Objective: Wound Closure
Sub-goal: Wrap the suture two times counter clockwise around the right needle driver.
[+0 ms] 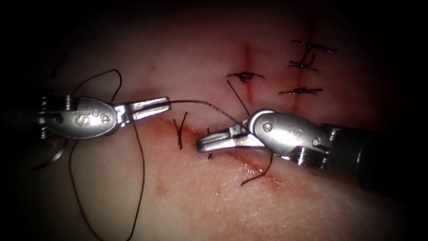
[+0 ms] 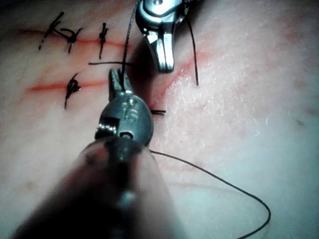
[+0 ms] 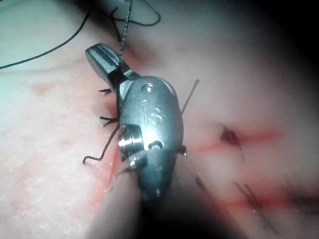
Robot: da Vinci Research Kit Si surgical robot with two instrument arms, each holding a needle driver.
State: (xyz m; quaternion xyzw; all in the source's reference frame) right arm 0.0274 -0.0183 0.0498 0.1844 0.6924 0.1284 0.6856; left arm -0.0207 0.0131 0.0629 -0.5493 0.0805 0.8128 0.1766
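My left tool (image 1: 167,105) is left of the cut with its jaws shut on the dark thread (image 1: 200,103). From there the thread arcs right to my right tool (image 1: 199,145). That tool lies over the cut (image 1: 249,163), pointing left, with its jaws shut on the thread close to the hinge. The right wrist view shows the thread (image 3: 124,40) dropping into the right tool (image 3: 94,52). A grey curved piece that looks like the needle (image 1: 55,157) lies on the tissue below the left tool, and neither tool holds it. The left tool (image 2: 117,74) faces the right tool (image 2: 167,67).
Two tied stitches (image 1: 180,129) cross the cut beside the right jaws. Loose thread ends (image 1: 256,176) stick out around the right tool. A long slack loop of thread (image 1: 140,178) hangs under the left tool. Other cuts with knots (image 1: 244,76) lie at the upper right. Red fluid (image 1: 267,178) stains the cut.
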